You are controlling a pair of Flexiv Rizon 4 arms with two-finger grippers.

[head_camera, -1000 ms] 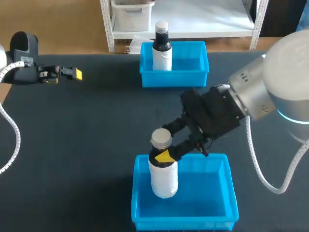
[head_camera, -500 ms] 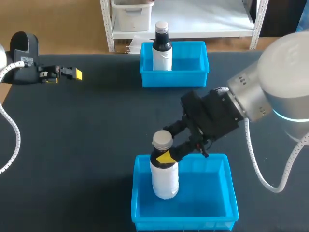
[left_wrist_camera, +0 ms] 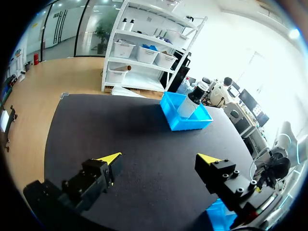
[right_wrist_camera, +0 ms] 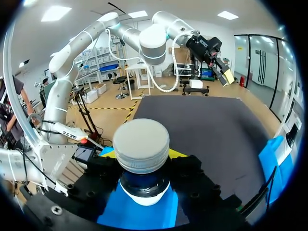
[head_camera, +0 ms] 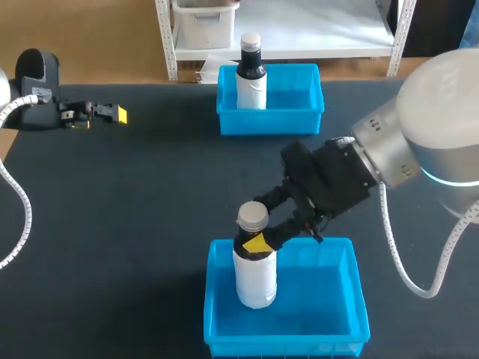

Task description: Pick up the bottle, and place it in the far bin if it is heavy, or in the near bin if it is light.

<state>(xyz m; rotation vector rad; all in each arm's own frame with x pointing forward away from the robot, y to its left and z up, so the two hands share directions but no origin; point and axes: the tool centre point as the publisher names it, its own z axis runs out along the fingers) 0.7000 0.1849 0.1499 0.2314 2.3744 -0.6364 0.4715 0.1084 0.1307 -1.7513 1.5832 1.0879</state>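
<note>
A bottle (head_camera: 255, 273) with a white label, dark neck and grey cap stands upright in the left part of the near blue bin (head_camera: 353, 299). My right gripper (head_camera: 258, 238) reaches in from the right and is shut on the bottle's neck just under the cap. In the right wrist view the cap (right_wrist_camera: 141, 144) fills the space between the fingers of the right gripper (right_wrist_camera: 142, 155), with blue bin floor (right_wrist_camera: 144, 214) below. My left gripper (head_camera: 112, 114) hovers open at the far left of the table, holding nothing; its fingers (left_wrist_camera: 108, 161) stand wide apart.
The far blue bin (head_camera: 299, 112) at the table's back edge holds another dark bottle (head_camera: 251, 75) with a white label, standing in its left corner. From the left wrist that bin (left_wrist_camera: 180, 120) lies ahead over bare black tabletop (head_camera: 150, 209).
My right gripper and the bottle have sunk slightly lower into the near bin. The left arm has stayed where it was.
</note>
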